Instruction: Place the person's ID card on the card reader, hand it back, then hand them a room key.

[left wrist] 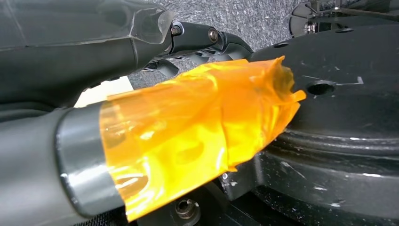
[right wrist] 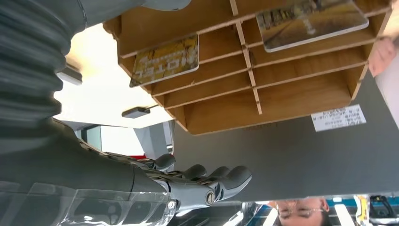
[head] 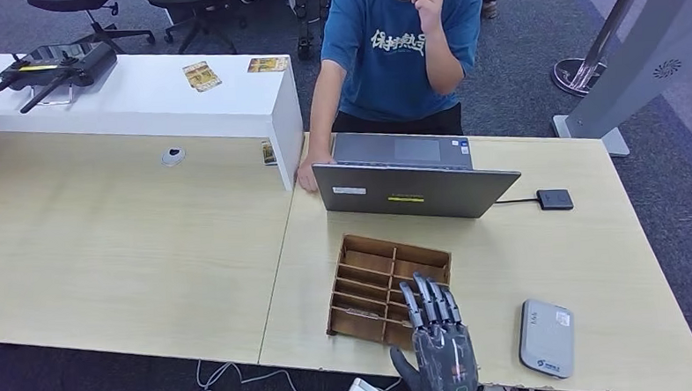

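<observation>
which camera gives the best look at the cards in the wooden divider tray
The right wrist view: it looks close into the wooden tray, showing two printed cards in separate slots. The head view shows the tray whole, cards barely discernible. The left wrist view faces elsewhere.

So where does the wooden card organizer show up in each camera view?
Head view: wooden card organizer at lower centre, just beyond the right hand.
Left wrist view: not in it.
Right wrist view: wooden card organizer across the upper part.
Shared landmark: the grey laptop lid next to it.
</observation>
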{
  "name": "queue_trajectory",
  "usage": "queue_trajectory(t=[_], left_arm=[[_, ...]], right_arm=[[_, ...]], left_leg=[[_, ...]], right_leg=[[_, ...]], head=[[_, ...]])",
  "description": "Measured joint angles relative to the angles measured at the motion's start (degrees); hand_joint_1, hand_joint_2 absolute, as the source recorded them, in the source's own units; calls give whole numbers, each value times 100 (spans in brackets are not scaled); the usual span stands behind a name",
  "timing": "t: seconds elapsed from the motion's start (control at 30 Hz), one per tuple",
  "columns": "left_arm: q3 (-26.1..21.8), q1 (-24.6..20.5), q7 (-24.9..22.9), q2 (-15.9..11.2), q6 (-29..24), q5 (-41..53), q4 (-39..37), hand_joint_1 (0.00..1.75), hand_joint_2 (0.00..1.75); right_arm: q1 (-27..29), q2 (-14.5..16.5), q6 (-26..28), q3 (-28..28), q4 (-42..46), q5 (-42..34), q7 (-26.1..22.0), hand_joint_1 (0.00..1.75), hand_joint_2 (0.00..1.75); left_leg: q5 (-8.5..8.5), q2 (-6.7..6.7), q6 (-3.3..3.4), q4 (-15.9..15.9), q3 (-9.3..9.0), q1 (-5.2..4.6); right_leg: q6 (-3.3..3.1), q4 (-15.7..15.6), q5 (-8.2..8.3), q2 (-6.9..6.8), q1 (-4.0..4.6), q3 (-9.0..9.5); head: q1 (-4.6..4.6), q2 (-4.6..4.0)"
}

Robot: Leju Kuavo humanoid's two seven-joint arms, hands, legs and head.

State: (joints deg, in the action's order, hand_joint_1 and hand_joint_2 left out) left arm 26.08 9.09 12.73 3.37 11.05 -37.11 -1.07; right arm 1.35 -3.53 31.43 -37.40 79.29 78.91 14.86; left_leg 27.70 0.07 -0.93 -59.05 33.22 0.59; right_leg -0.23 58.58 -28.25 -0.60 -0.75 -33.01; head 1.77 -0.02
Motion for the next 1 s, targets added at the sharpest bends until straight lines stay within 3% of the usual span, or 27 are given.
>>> queue_trajectory(t=[0.33,1.0], left_arm=[[0,1,-1,1,3,-49,0,0,0],[2,3,-9,21,-15,-108,0,0,0]], right_arm=[[-20,-62,-368,-31,37,-7,149,0,175],[8,-162,-386,-9,113,775,769,0,175]], left_leg=[[0,0,0,0,0,0],[0,0,0,0,0,0]], right_leg=[[0,0,0,0,0,0],[0,0,0,1,0,-1]], head=[[0,0],[0,0]])
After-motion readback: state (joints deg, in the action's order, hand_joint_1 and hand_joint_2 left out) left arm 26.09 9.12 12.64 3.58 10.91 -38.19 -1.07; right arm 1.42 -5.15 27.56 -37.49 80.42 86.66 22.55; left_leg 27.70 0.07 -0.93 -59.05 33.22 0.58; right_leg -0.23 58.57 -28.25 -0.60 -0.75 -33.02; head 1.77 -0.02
